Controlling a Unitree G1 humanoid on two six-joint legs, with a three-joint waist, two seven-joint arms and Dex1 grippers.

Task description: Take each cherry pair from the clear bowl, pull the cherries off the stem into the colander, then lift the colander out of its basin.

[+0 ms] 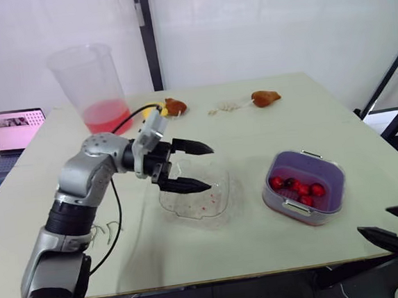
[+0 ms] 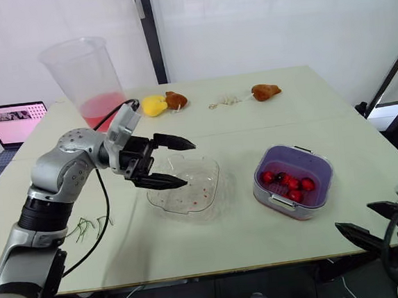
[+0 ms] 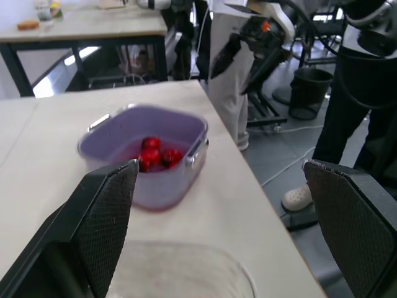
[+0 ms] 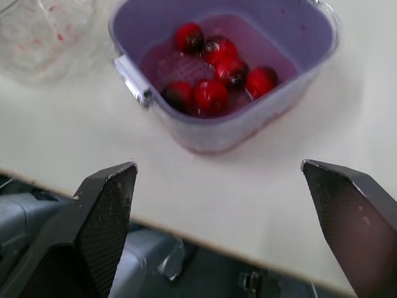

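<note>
- Your left pincer (image 1: 210, 167) is spread wide and hovers over the bowl (image 1: 217, 202), fingers pointing toward the colander (image 1: 329, 172).
- The bowl sits mid-bench (image 1: 229, 251), with red specks on its bottom.
- The colander sits in its basin (image 1: 288, 207), right of the bowl and apart from it.
- Six red cherries (image 1: 298, 186) lie in the colander.
- Your right pincer (image 1: 374, 220) is also wide. It's low, just off the bench's near right edge and apart from the colander, with its wrist view looking down on the cherries.
- Loose stems (image 1: 105, 230) lie on the bench by your left forearm.
- Far side has a pitcher (image 1: 96, 88) with red liquid, two brown lumps (image 1: 265, 98) and a yellow lump (image 2: 153, 105).
- A laptop (image 1: 12, 129) sits beyond the bench's left edge.
</note>
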